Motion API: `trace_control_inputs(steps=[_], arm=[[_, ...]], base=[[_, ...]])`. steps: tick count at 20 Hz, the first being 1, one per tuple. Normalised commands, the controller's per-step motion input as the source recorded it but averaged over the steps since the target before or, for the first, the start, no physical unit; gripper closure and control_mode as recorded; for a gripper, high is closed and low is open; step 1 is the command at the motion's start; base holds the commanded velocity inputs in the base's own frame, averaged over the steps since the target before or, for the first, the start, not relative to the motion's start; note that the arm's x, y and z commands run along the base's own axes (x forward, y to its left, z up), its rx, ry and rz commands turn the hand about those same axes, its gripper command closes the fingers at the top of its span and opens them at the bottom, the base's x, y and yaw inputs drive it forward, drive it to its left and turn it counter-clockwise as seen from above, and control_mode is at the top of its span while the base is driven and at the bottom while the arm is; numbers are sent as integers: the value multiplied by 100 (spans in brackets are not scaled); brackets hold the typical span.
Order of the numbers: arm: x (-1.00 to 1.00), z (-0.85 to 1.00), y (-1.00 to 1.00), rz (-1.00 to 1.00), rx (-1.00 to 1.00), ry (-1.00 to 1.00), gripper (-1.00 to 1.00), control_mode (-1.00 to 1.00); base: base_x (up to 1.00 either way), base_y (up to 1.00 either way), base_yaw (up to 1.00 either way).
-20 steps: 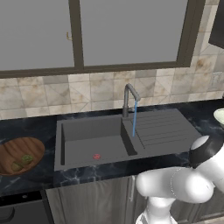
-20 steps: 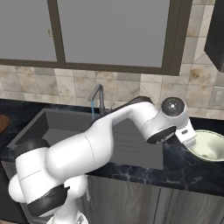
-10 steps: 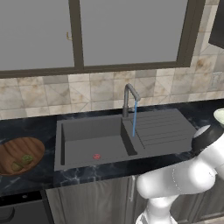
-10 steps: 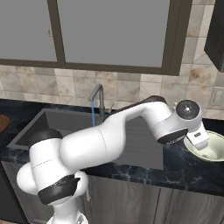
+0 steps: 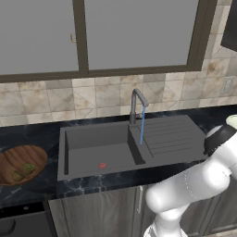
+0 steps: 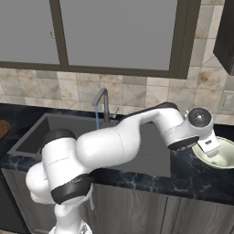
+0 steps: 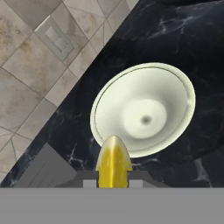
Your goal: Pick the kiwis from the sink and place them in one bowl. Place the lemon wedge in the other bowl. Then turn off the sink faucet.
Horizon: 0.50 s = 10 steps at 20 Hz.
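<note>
Claw (image 7: 113, 183) clamping lemon wedge (image 7: 113, 160) above pale bowl (image 7: 175, 83)

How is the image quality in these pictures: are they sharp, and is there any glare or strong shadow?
Left base view: soft and slightly blurred, even light, the water stream from the sink faucet still readable. Right base view: flat lighting, faint shading under the arm. Hand view: sharpest, no glare on the pale bowl; the lemon wedge is clear.

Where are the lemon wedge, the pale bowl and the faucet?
Lemon wedge (image 7: 113, 162): hand view, on its yellow peel, between the gripper's fingertips.
Pale bowl (image 7: 173, 92): hand view, on its inner wall near the rim.
Faucet (image 5: 134, 107): left base view, on its upright stem.
</note>
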Motion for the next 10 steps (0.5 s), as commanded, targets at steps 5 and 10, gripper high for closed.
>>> trace_control_inputs(steps=[5,10], arm=[[24,-14,-51,0,0,2,100,-100],[23,-7,-69,0,0,4,100,-100]], base=[[0,0,0],[0,0,0]])
